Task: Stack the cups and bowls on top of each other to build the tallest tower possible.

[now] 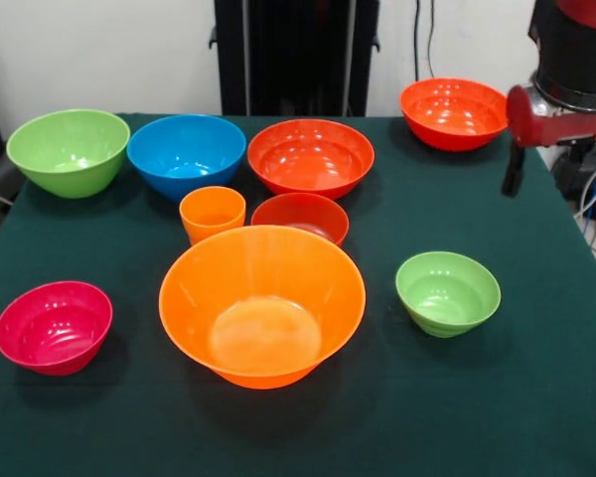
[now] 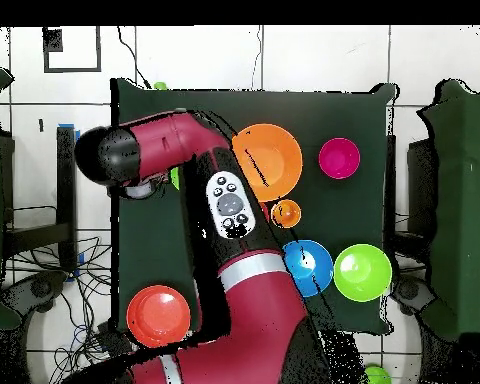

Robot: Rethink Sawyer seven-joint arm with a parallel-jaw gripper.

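The largest orange bowl (image 1: 262, 303) (image 2: 269, 160) stands in the middle of the table. Behind it are the orange cup (image 1: 213, 212) (image 2: 286, 213) and the small red-orange bowl (image 1: 300, 217). The small green bowl (image 1: 447, 292) stands to its right, and the pink bowl (image 1: 54, 326) (image 2: 339, 158) at the front left. Nothing is stacked on anything. The translucent green cup does not show in the front view. The red arm (image 1: 566, 99) (image 2: 224, 200) hangs at the table's right edge. A dark part, seemingly the gripper (image 1: 514, 169), hangs from it above the cloth and holds nothing that I can see.
Along the back stand a large green bowl (image 1: 68, 149) (image 2: 362, 272), a blue bowl (image 1: 186, 154) (image 2: 309, 268), a wide red-orange bowl (image 1: 311, 157) and another red-orange bowl (image 1: 453, 111) (image 2: 158, 315). In the overhead view the arm covers the table's middle.
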